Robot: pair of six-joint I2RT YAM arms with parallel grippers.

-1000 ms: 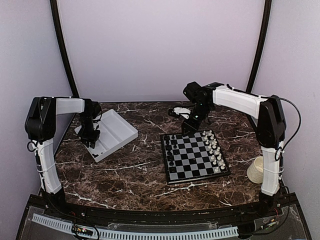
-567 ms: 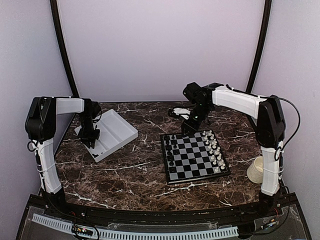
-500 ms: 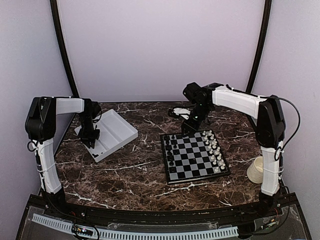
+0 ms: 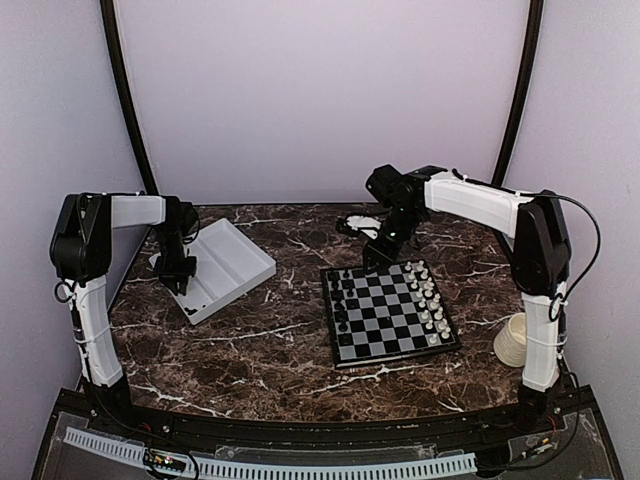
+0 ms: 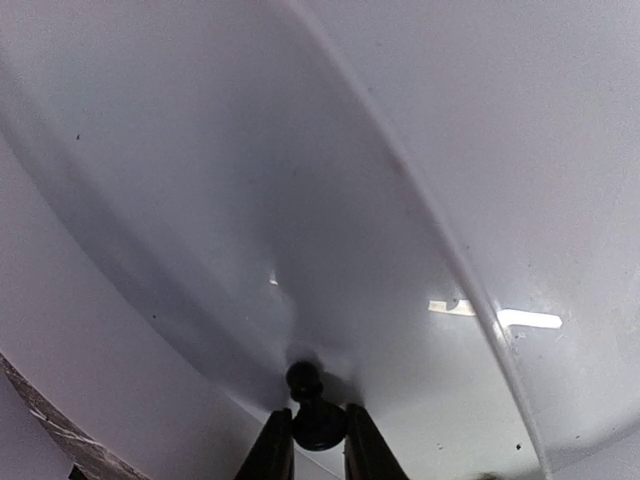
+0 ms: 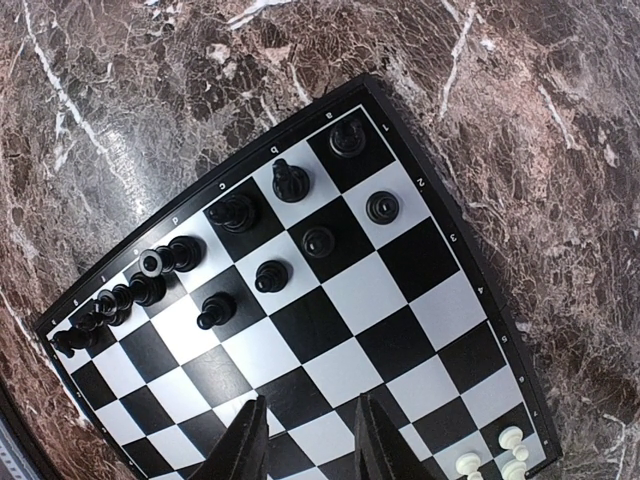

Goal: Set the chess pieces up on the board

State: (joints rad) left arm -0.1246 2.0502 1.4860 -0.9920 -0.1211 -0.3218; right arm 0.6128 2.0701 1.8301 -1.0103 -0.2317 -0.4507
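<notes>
The board (image 4: 386, 322) lies right of the table's centre. Several black chess pieces (image 4: 344, 296) stand along its left side, and white chessmen (image 4: 429, 298) line its right side. My left gripper (image 4: 180, 276) reaches down into the white tray (image 4: 243, 262). In the left wrist view my left gripper (image 5: 320, 448) is shut on the base of a black pawn (image 5: 312, 402) over the tray floor (image 5: 400, 150). My right gripper (image 4: 378, 256) hovers above the middle of the board's far edge. In the right wrist view my right gripper (image 6: 310, 445) is open and empty over the board (image 6: 400, 290), with black pieces (image 6: 272, 274) ahead.
A few loose black pieces (image 4: 192, 310) lie at the tray's near end. A pale ribbed cup (image 4: 514, 340) stands by the right arm's base. White chessmen (image 6: 505, 452) show at the right wrist view's lower right. Dark marble tabletop (image 4: 260, 350) surrounds the board.
The left gripper's jaws have closed on the black pawn in the tray, and that arm shifted slightly. The right arm has not moved.
</notes>
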